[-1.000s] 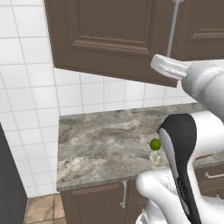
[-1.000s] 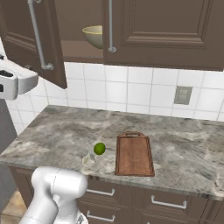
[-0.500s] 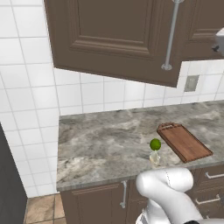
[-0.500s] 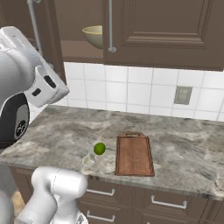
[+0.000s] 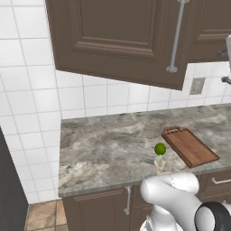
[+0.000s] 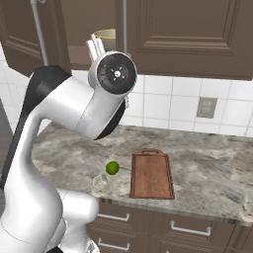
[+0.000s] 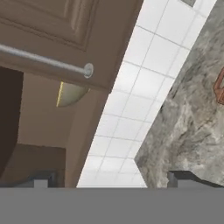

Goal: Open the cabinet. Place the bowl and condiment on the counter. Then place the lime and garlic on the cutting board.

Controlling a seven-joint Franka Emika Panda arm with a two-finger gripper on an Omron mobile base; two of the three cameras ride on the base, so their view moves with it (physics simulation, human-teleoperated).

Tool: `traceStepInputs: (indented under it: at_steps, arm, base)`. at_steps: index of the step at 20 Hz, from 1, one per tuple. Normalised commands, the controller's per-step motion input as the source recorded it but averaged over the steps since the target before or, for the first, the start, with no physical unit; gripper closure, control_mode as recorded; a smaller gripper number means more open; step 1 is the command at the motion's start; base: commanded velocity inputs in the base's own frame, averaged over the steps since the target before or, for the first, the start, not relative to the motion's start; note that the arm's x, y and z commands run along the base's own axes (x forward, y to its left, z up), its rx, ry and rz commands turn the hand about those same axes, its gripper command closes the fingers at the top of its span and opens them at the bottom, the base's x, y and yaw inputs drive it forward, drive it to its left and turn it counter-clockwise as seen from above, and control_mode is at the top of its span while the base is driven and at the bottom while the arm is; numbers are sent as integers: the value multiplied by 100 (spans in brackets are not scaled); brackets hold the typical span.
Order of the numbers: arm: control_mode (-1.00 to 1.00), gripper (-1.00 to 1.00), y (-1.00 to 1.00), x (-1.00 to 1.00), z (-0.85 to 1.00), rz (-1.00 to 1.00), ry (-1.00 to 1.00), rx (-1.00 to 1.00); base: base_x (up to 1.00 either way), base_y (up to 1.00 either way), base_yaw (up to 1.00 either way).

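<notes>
With the cabinet [image 6: 64,29] door swung open, the pincer [image 7: 116,177], spread wide and empty, is facing the bowl [image 7: 72,92] on the shelf; it should straddle the rim squarely before closing.

The bowl [image 7: 70,94] is half hidden behind the cabinet [image 7: 65,26] door.

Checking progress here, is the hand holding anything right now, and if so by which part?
Nothing is held. The hand is open and empty, facing the open cabinet, with the bowl inside, untouched.
</notes>
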Motion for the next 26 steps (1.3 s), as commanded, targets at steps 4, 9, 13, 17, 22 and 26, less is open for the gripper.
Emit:
traceStepInputs:
  at_steps: [4,9,13,17,22,26]
  arm:
    - [-100,-100,58,100,-20,20,6,13]
    - [-100,-100,95,73,0,31,6,0]
    - [-100,-100,96,-6,19,36,7,0]
    - [-100,-100,100,-91,32,40,-7,-7]
    - [-100,-100,100,-100,16,33,-23,-13]
    - [-100,-100,100,-99,-7,26,-30,-26]
  base:
    - [0,0,0]
    - [0,0,0]
    - [0,0,0]
    - [0,0,0]
    - [0,0,0]
    - [0,0,0]
